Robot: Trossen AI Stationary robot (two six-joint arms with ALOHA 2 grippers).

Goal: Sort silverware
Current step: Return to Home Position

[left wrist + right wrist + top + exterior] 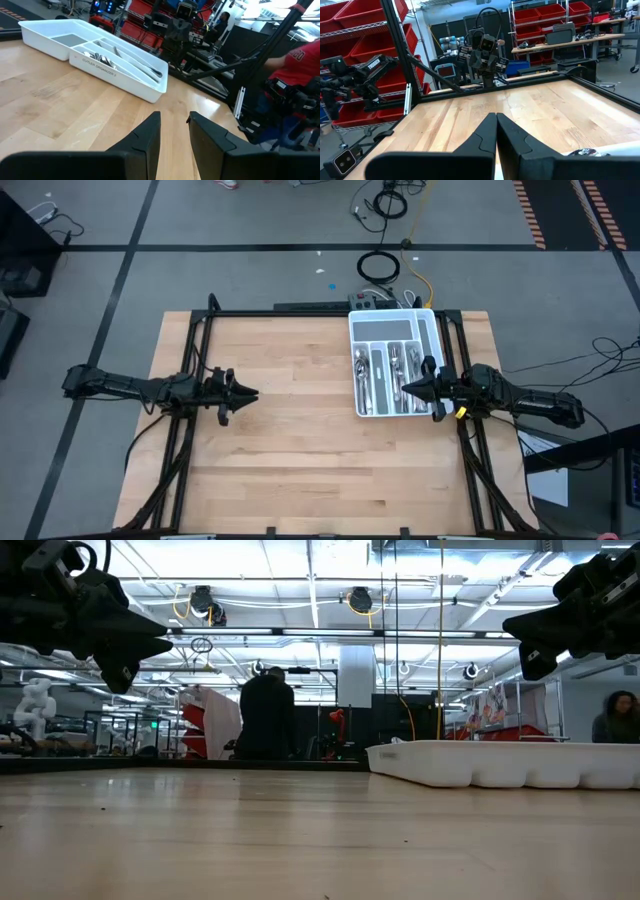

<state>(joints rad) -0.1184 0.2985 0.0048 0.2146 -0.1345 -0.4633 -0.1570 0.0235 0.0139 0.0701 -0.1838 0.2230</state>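
Silverware (385, 375) lying in the tray (392, 314).
You are seeing the left tool (248, 395) hovering parted, the right tool (404, 388) closed empty above the tray.

From above, the silverware (385, 375) in the white cutlery tray (390, 327) was clear enough to make out spoons in the left slot, and the right gripper (404, 388) covered part of the tray's right side. In the low view the tray's wall hid every piece, and the picture's right edge cut the tray off. The right wrist view caught only a sliver of tray at its edge, with one shiny piece of unclear kind.
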